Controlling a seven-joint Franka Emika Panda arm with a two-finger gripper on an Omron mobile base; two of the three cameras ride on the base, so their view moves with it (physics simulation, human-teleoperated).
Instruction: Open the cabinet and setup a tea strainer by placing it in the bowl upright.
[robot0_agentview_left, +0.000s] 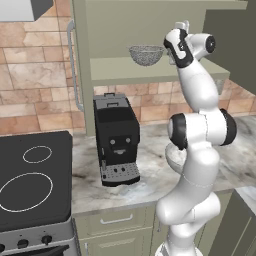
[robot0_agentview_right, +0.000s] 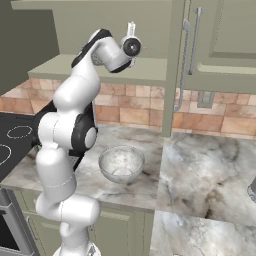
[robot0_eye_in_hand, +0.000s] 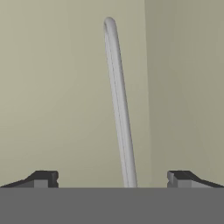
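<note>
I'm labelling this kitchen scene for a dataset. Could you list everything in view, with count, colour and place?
cabinet: one, sage green, on the wall, open
bar handles: two, silver, vertical, on doors right of the shelf
tea strainer: one, grey mesh, on the cabinet shelf
bowl: one, whitish marbled, on the counter
coffee machine: one, black, on the counter beside the stove
stove: one, black top, left end
counter: one, marbled grey
backsplash: one, tan brick, behind the counter
arm: one, white with dark joints
gripper: one, dark tips, open, raised at shelf height
</note>
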